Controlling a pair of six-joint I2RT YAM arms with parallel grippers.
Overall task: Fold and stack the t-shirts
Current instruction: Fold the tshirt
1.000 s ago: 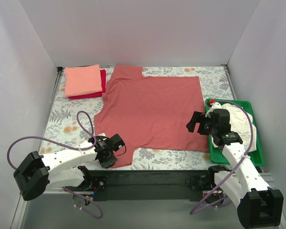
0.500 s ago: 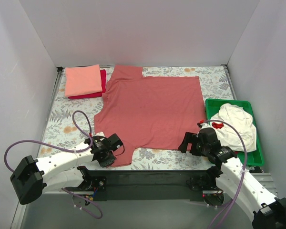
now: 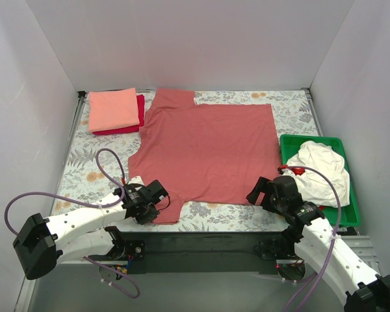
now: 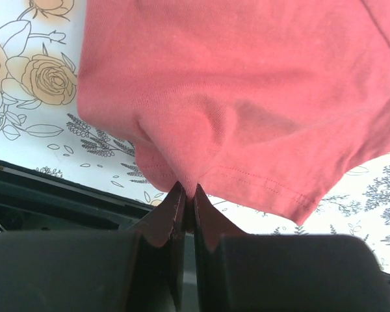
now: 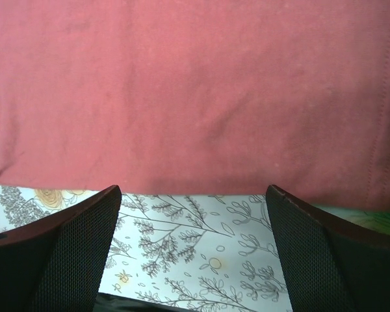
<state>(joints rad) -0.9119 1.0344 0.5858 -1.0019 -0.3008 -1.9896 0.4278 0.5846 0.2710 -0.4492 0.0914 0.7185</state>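
A brick-red t-shirt (image 3: 208,149) lies spread flat across the middle of the table. My left gripper (image 3: 149,209) is shut on its near left sleeve corner (image 4: 182,175), the cloth pinched and slightly bunched between the jaws. My right gripper (image 3: 261,193) is open, low over the tablecloth just before the shirt's near right hem (image 5: 201,182), nothing between its fingers. A folded salmon-pink t-shirt (image 3: 113,109) rests on a folded crimson one (image 3: 140,114) at the back left. A crumpled cream-white t-shirt (image 3: 322,172) lies in the green tray (image 3: 351,201).
The green tray sits at the right edge, beside my right arm. A floral tablecloth (image 3: 84,169) covers the table, and a black rail (image 3: 201,240) runs along its near edge. White walls close in the back and both sides.
My right arm swung from above the tray down and left to the shirt's near right hem. My left gripper stayed shut on the sleeve corner, shifting only slightly.
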